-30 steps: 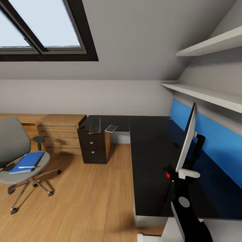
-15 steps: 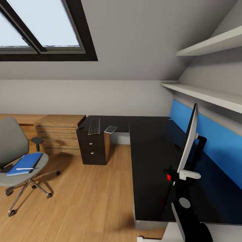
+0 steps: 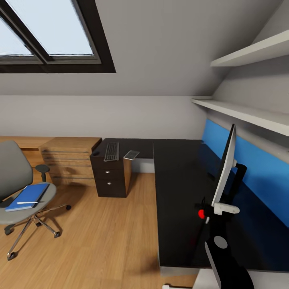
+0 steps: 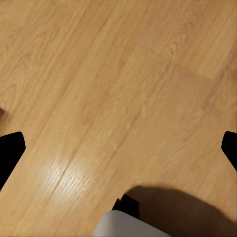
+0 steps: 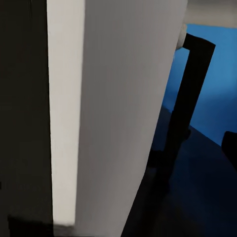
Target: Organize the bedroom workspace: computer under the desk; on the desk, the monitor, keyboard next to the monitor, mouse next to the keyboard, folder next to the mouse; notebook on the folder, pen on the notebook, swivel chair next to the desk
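Monitor (image 3: 224,166): edge-on above the black tabletop (image 3: 180,188), not gripped.
Right end effector (image 3: 209,208): open beside the monitor's rim.
Left end effector (image 4: 118,148): fingers spread wide, empty, aimed at the wooden floor (image 4: 123,89).
Keyboard (image 3: 112,151): on the tabletop's far wing.
Folder (image 3: 28,196): on the swivel chair (image 3: 18,188), awaiting transfer.

Right arm raised, left arm low.
Right gripper (image 3: 216,206) up at near right, jaws open; left gripper (image 4: 118,148) fingers spread wide, pointing down.
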Available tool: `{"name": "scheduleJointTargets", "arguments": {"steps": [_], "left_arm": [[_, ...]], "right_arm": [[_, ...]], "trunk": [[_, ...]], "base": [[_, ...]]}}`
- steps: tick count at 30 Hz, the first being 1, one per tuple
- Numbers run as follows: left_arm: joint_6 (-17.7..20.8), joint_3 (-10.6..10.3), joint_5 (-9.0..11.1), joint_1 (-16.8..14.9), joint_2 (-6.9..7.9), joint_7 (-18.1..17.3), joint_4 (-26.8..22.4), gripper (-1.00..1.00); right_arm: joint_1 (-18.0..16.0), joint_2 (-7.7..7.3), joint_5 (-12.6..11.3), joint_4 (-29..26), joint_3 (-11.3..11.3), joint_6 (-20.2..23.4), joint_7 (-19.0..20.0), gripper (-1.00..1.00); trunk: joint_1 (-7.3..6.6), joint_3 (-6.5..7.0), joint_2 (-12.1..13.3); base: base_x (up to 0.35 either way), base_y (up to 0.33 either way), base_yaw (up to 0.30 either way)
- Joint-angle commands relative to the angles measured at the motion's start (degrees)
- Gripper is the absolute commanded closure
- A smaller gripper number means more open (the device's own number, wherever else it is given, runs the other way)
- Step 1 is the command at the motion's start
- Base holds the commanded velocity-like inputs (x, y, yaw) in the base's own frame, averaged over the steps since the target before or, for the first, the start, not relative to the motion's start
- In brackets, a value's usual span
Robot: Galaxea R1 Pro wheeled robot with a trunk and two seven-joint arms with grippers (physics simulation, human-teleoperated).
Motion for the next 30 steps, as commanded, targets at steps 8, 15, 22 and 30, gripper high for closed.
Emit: {"name": "scheduleJointTargets", "arguments": {"steps": [8,15,22,30], "left_arm": [[-0.35,-0.47,0.64,-0.05,0.07,0.32,-0.05,-1.0],[-0.35,-0.42,0.65,-0.05,0.14,0.33,-0.05,-1.0],[-0.35,-0.42,0.65,-0.05,0.14,0.35,-0.05,-1.0],[-0.35,-0.42,0.67,-0.05,0.14,0.39,-0.05,-1.0]], "right_arm": [[-0.08,0.05,0.47,0.03,-0.1,-0.1,-0.07,-1.0],[-0.1,0.05,0.6,1.11,-0.1,-0.12,-0.07,-1.0],[-0.07,0.05,0.61,1.34,-0.1,-0.12,-0.07,-1.0],[-0.08,0.05,0.62,1.44,-0.1,-0.12,-0.07,-1.0]], "trunk": [[0.0,-0.07,-0.05],[0.0,-0.07,-0.05],[0.0,-0.07,-0.05],[0.0,-0.07,-0.05]], "base": [[-0.088,-0.126,0.0],[-0.222,-0.03,0.0],[-0.187,-0.251,0.0],[-0.078,-0.275,0.0]]}}
